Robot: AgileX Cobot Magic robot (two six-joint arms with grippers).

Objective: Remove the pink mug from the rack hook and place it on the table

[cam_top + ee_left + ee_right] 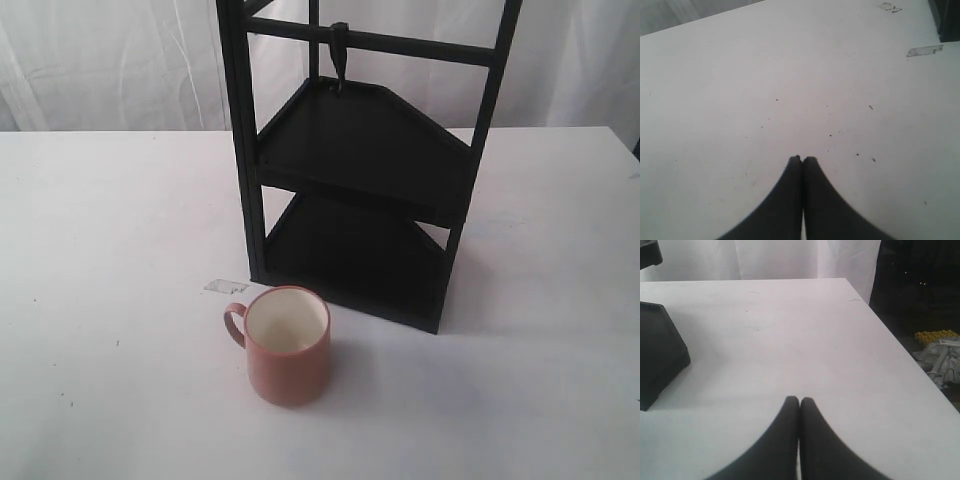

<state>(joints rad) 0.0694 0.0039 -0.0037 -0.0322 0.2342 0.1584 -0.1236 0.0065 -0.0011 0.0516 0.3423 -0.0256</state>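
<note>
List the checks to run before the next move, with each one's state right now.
1. Hook freed: ok, the rack hook is bare.
2. Placement: ok, the pink mug stands upright on the table, in front of the rack.
3. Left side: ok, the left hand is shut and empty.
4. Right side: ok, the right hand is shut and empty.
5. Clearance: ok, neither hand shows near the mug in the exterior view.

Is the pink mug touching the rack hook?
Apart. The exterior view shows the pink mug standing on the table, far below the bare rack hook.
</note>
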